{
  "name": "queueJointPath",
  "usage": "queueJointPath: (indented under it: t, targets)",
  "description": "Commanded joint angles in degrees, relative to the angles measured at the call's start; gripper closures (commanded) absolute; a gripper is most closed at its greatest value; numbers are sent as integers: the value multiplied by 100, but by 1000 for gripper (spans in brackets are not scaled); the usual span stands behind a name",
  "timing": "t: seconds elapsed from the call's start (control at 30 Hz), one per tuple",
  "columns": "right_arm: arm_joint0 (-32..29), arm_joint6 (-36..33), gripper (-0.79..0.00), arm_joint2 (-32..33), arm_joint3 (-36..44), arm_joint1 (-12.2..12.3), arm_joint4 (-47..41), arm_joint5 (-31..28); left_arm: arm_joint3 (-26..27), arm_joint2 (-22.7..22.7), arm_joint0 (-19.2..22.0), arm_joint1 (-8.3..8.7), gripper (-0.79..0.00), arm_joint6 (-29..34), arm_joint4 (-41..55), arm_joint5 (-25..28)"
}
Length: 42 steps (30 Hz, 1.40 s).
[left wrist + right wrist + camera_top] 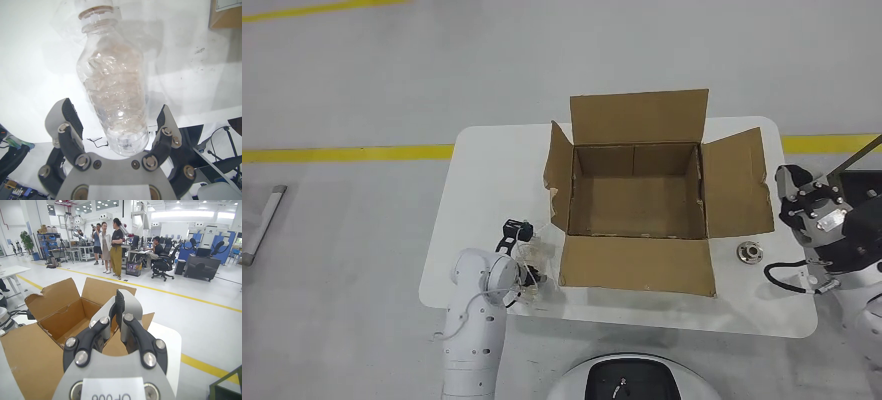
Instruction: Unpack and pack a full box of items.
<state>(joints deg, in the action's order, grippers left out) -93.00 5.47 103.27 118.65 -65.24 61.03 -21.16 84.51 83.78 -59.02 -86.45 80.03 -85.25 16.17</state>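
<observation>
Half done, seemingly: repacking. Straddling bottle [111,85] lying left of empty box [637,265], left gripper [116,108] spread apart; right gripper [118,306] pinched together, right of box. Next: clamp bottle, lift into box

Left arm [474,320]: white, rounded segments.
Left hand [115,105]: grey plate, black ribbed pads [72,115], silver screws [81,160].
Right hand [118,306]: same build; printed white label [111,391].
</observation>
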Motion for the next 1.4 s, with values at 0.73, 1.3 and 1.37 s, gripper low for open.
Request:
queueJointPath:
  t: [0.73, 1.3, 1.37]
  targets:
    - [33, -290, -329, 158, 31, -20, -363, 134, -133, -51, 104, 155, 0, -64, 401, -157]
    - [666, -3485, -785, 761, -929, 55, -3845, 1123, 1547, 364, -285, 308, 0, 8, 993, -535]
    - [711, -3678, -785, 667, -1081, 58, -4094, 1171, 1701, 373, -292, 323, 0, 1, 1052, -558]
